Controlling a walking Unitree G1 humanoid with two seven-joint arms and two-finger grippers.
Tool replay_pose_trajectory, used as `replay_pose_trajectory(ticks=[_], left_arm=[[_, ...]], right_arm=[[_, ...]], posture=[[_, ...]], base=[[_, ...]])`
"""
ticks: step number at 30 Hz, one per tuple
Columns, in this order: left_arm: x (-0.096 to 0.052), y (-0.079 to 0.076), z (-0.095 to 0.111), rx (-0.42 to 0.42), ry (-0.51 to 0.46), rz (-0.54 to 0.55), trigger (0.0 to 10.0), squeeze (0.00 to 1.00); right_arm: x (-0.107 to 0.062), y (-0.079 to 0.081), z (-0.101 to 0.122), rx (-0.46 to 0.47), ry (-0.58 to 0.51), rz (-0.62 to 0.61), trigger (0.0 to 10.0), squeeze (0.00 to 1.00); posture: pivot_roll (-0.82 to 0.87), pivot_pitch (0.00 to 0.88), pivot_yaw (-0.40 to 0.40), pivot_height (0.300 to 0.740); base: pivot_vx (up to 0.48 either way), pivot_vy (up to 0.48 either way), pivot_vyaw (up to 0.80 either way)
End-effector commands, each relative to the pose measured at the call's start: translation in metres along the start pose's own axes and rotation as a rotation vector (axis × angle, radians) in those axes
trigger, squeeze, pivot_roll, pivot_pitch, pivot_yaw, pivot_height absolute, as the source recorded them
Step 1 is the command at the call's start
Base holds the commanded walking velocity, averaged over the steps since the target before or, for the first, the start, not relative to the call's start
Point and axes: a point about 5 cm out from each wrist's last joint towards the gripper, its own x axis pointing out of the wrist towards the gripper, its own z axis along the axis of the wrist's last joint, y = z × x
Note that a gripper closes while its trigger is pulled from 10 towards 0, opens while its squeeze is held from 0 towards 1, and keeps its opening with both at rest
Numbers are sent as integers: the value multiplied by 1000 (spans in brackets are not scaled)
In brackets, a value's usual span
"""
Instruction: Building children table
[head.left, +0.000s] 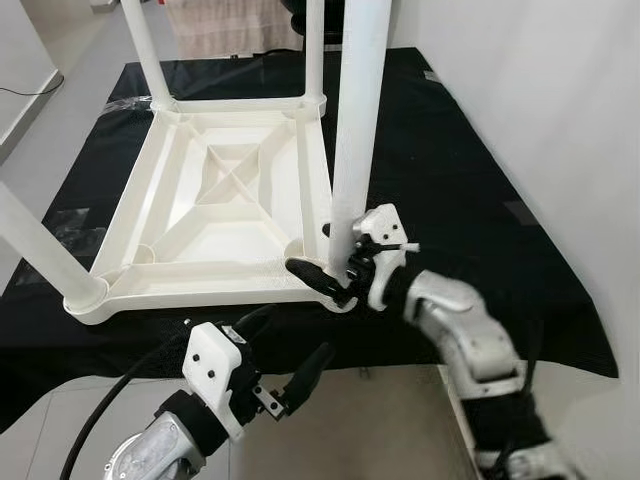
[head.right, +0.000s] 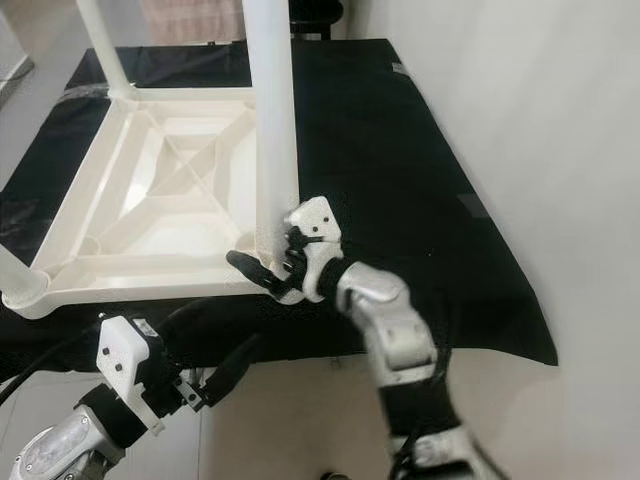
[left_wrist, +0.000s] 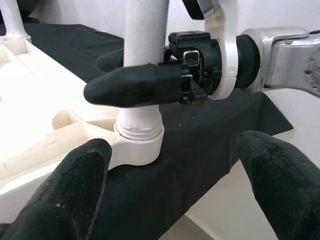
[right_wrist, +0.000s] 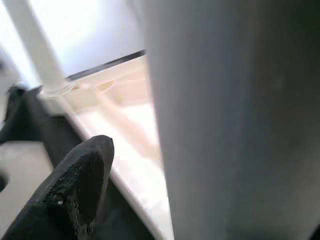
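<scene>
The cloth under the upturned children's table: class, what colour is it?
Plain black cloth, without pattern; clearest in the left eye view.

table top (head.left: 225, 190): cream-white; leg (head.left: 355, 120): white; cloth (head.left: 450, 180): plain black; end effector fingers (left_wrist: 135, 85): black

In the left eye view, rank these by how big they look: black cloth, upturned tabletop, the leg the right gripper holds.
1. black cloth
2. upturned tabletop
3. leg in the right gripper, though nearness to the camera enlarges it.
</scene>
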Motion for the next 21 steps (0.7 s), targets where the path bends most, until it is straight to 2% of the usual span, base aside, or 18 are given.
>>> replay_pose_trajectory(ticks=[1,5,7,8,16,19,21], left_arm=[[0,-2,-5,-18,15,5,10000,0],[-1,-3,-6,-18,17,7,10000,0],[-1,-3,-6,-18,18,8,10000,0],[-1,-3,-6,-17,18,9,10000,0],[-2,-4,-5,-17,19,10,10000,0],[-2,-4,-5,-17,16,10,10000,0],[-3,-4,-3,-17,13,12,10000,0]], right_arm=[[6,0,-1,16,-16,103,10000,0],[13,-12,9,44,-54,177,10000,0],[14,-14,11,57,-65,195,10000,0],[15,-15,12,67,-74,209,0,0],[13,-20,15,71,-88,215,0,0],[8,-22,6,54,-43,164,0,0],[0,-16,-12,44,41,58,0,0]], posture=[[26,170,-24,740],[34,171,-21,740],[35,172,-21,740],[38,174,-18,740],[35,183,-21,740],[29,192,-24,740],[21,203,-24,740]], base=[[0,0,0],[0,0,0],[0,0,0],[0,0,0],[0,0,0],[0,0,0],[0,0,0]])
